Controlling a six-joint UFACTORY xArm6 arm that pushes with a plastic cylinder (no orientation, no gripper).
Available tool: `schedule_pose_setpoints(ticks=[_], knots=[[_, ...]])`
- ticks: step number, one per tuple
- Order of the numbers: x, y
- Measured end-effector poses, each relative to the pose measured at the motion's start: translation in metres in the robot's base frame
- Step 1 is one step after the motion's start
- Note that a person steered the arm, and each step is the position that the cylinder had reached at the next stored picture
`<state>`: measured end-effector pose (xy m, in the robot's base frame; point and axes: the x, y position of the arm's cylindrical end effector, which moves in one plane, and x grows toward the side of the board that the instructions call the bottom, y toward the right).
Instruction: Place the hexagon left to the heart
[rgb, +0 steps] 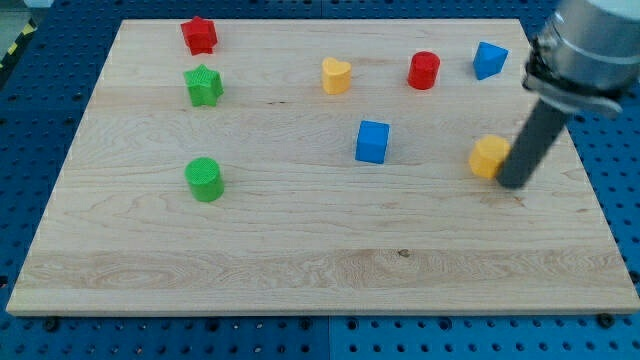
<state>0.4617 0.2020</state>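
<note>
- Yellow heart (336, 75) is sitting in the upper middle of the desk (300, 250); the spot to its left is lying bare.
- Blue cube (372, 141) is standing between heart and hexagon, slightly below the direct line.
- Yellow hexagon (490, 157) is resting at centre right, compact, no clear long axis or facing.
- My tip (514, 183) is touching the hexagon's right side. No jaws on this end effector: a plain rod.
- Judging: the leftward push is starting; next calls for a long up-left shove, passing the cube and heart.
</note>
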Motion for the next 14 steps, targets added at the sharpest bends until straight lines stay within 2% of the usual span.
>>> schedule_pose_setpoints(ticks=[1,2,3,4,5,6,7,8,9,10,12,13,14], knots=[[-0.057,-0.027],[-0.03,-0.008],[-0.02,0.045],[-0.056,0.065],[-0.066,0.033],[-0.065,-0.048],[-0.064,-0.084],[-0.057,-0.043],[-0.081,-0.021],[-0.094,-0.044],[-0.087,-0.193],[-0.084,-0.208],[-0.056,-0.205]])
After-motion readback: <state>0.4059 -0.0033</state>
